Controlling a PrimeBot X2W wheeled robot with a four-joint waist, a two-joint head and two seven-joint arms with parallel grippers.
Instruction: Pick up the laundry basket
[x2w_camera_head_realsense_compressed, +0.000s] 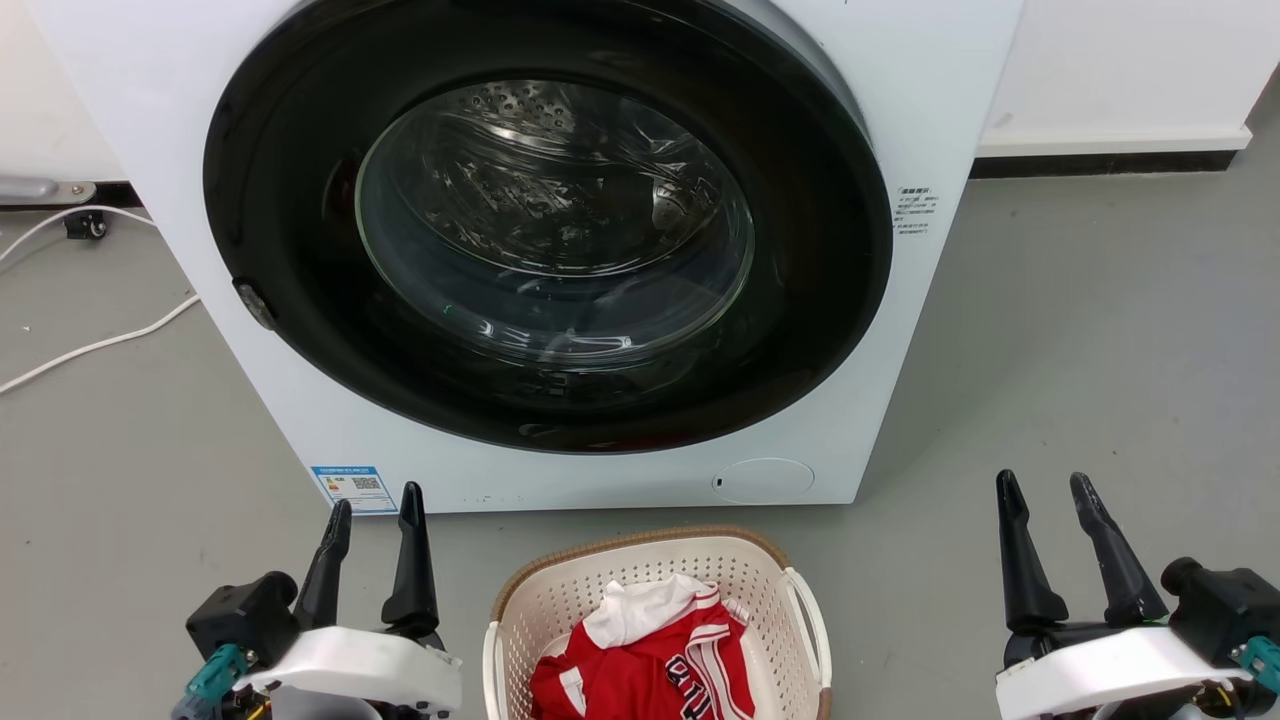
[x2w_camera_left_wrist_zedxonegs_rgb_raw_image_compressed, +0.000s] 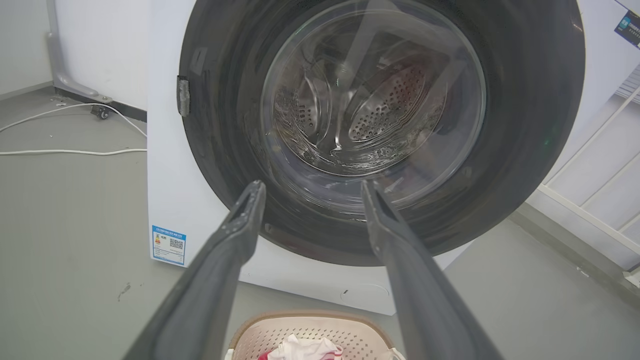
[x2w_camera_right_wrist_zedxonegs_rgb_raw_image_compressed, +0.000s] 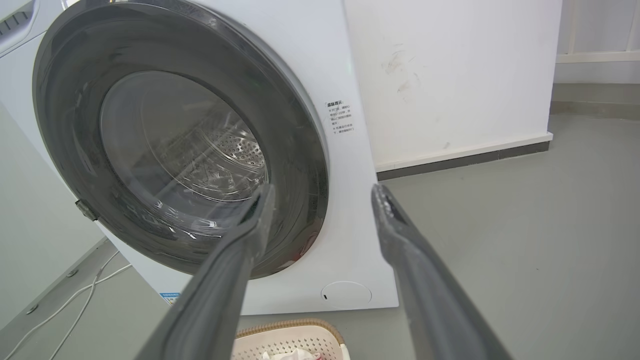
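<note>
Grey floor runs all the way to a white wall at the back. On the floor stands the big white washing machine, and its round dark door is closed.

The laundry basket sits on the floor right in front of the machine, near it but not touching. It is between the two arms, at the bottom middle of the head view. A red and white shirt lies inside it.

The left gripper is off to the basket's left. Its two fingers are apart and hold nothing. The right gripper is farther away on the other side. Its fingers are apart too, with nothing in them. Neither one touches the basket.

I think the job is only at the start, because the reach has not begun. Next, each gripper likely needs to go down and in toward its own side, close on a handle, and then both lift together so the basket stays flat.

The head view shows the white loop handle on the basket's right side and the shirt's red. The wrist views look higher, so there the basket's brown rim just peeks up at the bottom edge. The left wrist view also shows a white cable on the floor and a small blue sticker on the machine.
</note>
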